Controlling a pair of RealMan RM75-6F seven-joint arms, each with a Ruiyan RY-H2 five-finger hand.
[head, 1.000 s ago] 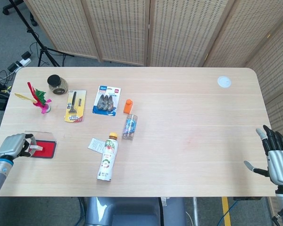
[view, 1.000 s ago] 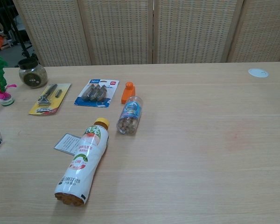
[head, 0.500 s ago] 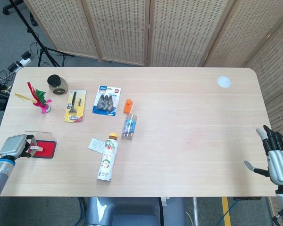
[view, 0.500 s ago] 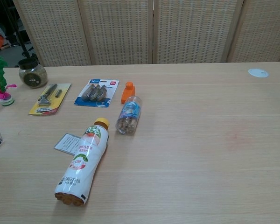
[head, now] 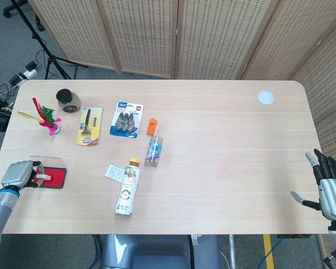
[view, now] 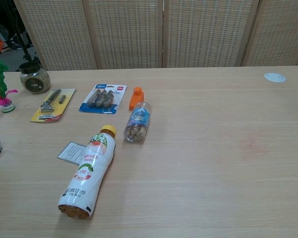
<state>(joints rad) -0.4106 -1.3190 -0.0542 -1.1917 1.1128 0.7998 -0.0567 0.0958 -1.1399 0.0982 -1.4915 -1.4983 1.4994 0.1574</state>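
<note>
My left hand (head: 18,174) sits with fingers curled at the table's near-left edge, touching the red stamp pad (head: 51,178); I can't tell if it's gripped. My right hand (head: 329,190) hangs spread, holding nothing; lifting seems not yet done.

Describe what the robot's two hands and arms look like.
The left hand is silver-grey metal with dark gaps between segments, joined by a blue wrist ring to a grey forearm. The right hand has a pale grey palm plate, black fingers with light tips, and thin coloured cables trailing below its wrist.
</note>
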